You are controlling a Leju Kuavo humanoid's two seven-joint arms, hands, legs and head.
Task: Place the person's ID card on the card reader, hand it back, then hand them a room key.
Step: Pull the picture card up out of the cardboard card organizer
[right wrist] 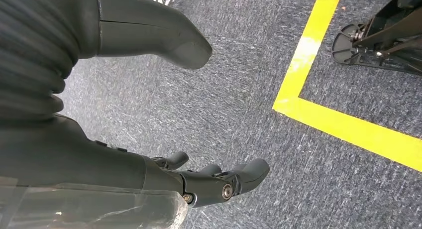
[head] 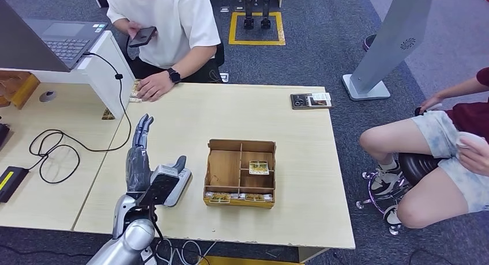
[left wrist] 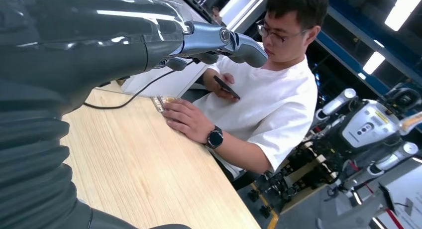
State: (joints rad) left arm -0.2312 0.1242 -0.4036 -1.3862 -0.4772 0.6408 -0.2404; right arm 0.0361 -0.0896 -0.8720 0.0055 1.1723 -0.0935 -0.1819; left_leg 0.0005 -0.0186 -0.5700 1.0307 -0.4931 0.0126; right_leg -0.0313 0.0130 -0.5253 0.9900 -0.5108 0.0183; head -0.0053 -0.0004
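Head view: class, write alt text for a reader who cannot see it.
The robot's left hand reaches, fingers extended, over a wooden table toward a seated person's hand resting on a card at the far edge. A compartmented wooden box holding cards stands nearby.

You won't find any text sharp enough to read here. The dark phone at the far edge of the table [head: 242, 112] carries white print, and the cards in the wooden box [head: 240, 173] carry yellow labels, but all of it is too small to make out. The laptop [head: 64, 39] keys are equally unreadable.
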